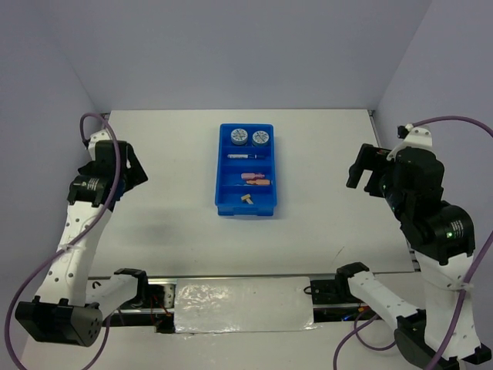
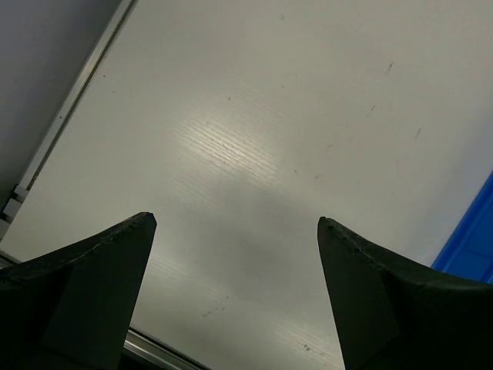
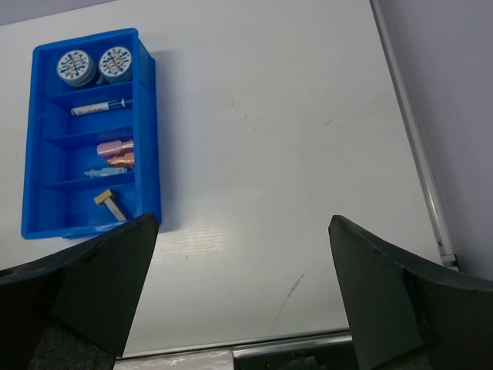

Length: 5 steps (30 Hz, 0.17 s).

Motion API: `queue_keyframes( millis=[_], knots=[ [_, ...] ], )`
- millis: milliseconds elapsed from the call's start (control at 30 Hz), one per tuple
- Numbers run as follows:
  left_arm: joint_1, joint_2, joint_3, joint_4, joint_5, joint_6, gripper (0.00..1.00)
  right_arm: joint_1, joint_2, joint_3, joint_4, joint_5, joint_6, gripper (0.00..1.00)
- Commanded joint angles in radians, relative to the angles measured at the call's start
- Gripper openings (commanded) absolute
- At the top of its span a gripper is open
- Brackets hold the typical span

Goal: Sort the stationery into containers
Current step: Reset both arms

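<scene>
The bright blue tray (image 1: 220,177) (image 3: 35,139) lies at the table's middle; a corner (image 2: 471,245) shows in the left wrist view. Its far compartment holds two round patterned rolls (image 1: 249,137) (image 3: 94,65). A white pen (image 1: 242,156) (image 3: 98,109) lies in the second one. Pink, orange and light-blue bars (image 1: 256,180) (image 3: 115,156) share the third. A tan bar with a grey bar (image 1: 247,199) (image 3: 111,203) rests in the nearest. My left gripper (image 1: 139,171) (image 2: 235,220) hangs open over bare table, well left of the tray. Well right of the tray, my right gripper (image 1: 363,171) (image 3: 243,220) is open and empty.
The white table (image 1: 331,154) ends in a metal strip along its near edge (image 3: 293,343). Purple-grey walls stand on the left, back and right. A shiny foil-like sheet (image 1: 243,307) lies between the arm bases. Purple cables loop off both arms.
</scene>
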Motion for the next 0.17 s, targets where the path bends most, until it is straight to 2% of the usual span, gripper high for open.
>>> queue_keyframes(
  millis=[0,133],
  knots=[
    [-0.001,-0.01,0.04,-0.006,-0.067,-0.018,0.99,-0.005,-0.001,0.025,0.01,0.008,-0.011,1.0],
    [-0.001,-0.006,0.043,0.0,-0.052,-0.023,0.99,-0.004,-0.001,0.019,0.018,-0.003,-0.005,1.0]
  ],
)
